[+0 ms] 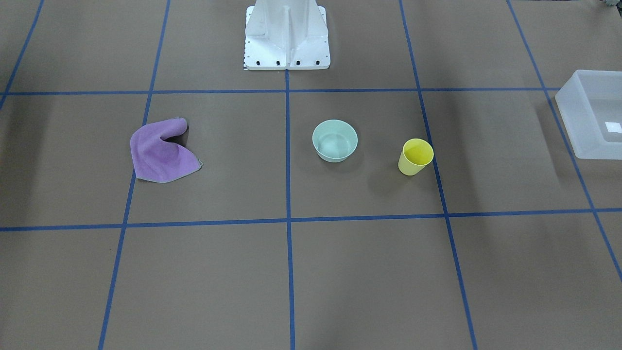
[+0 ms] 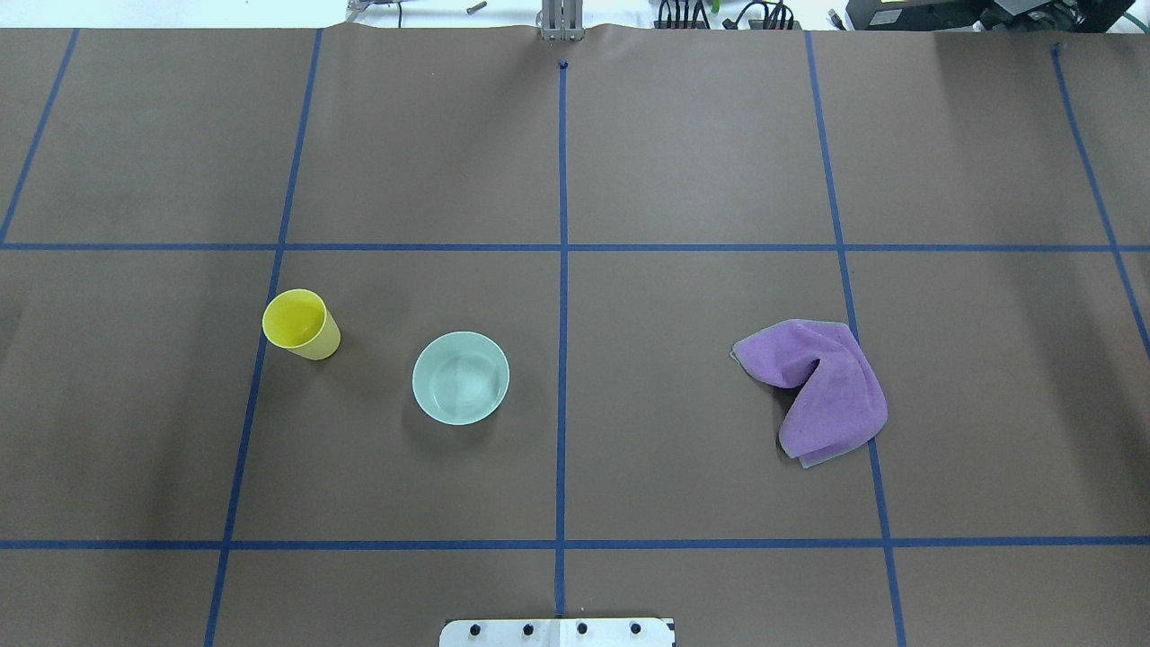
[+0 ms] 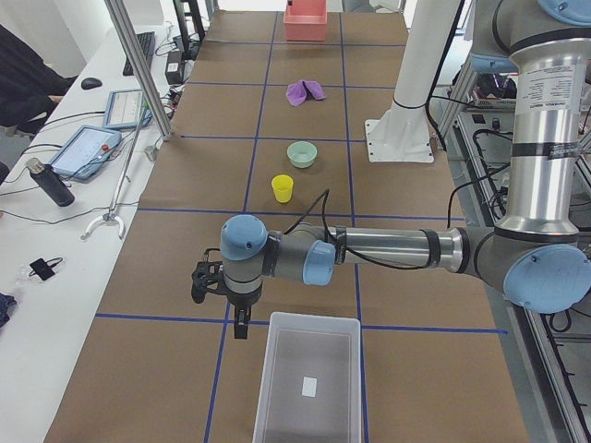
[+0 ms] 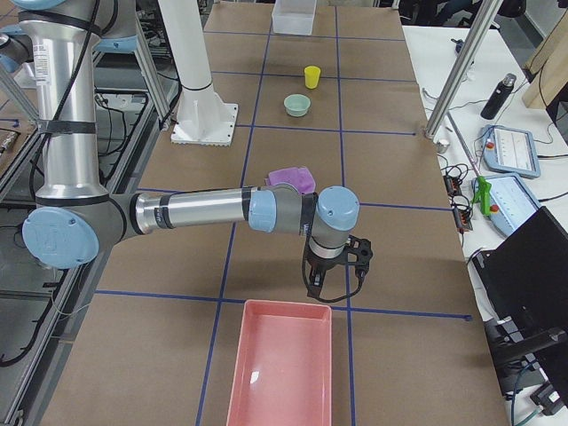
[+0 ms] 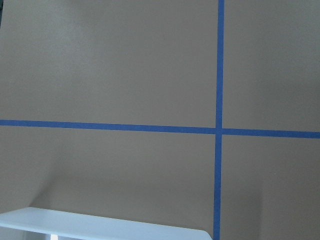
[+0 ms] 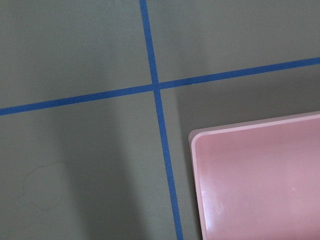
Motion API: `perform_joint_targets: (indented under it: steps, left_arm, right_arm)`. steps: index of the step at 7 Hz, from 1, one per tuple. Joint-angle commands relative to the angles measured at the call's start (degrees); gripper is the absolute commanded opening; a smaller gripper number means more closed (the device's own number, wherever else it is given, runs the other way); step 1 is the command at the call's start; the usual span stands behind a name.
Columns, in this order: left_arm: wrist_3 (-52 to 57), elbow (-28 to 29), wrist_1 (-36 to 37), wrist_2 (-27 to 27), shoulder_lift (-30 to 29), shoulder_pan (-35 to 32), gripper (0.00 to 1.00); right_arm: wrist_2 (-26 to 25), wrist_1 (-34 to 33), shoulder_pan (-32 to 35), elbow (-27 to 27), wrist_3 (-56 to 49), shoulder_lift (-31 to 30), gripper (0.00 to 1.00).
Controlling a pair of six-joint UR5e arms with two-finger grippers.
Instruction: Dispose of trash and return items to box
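The yellow cup [image 1: 415, 156] stands upright on the brown table, and the mint-green bowl [image 1: 335, 141] stands beside it, nearer the table's middle. Both also show in the overhead view, cup [image 2: 301, 323] and bowl [image 2: 460, 377]. The frosted white box [image 1: 568, 97] sits at the table's end on my left, with a white label inside. My left gripper [image 3: 240, 323] hangs just beside the box's [image 3: 312, 319] near corner, far from the cup [image 3: 283, 188]. My right gripper [image 4: 333, 284] hangs at the other end, by a pink tray. I cannot tell whether either gripper is open or shut.
A crumpled purple cloth [image 2: 818, 386] lies on my right half of the table. A pink tray [image 4: 282, 364] sits at the right end and shows in the right wrist view [image 6: 260, 180]. The white robot base [image 1: 286, 34] stands at the table's rear middle. Blue tape lines grid the table.
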Motion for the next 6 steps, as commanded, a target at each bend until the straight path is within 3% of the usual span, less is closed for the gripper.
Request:
perform_joint_targets:
  steps: [1,6]
  left_arm:
    - [0.04,0.06,0.07,0.0,-0.24,0.09,0.98]
    - [-0.22,-1.07,-0.11,-0.44,-0.32,0.09,0.98]
  right_arm:
    - [0.29,-0.09,0.09,-0.04,0.07,-0.01,1.0]
    - [0.38,0.0,0.26,0.23,0.07,0.16,1.0]
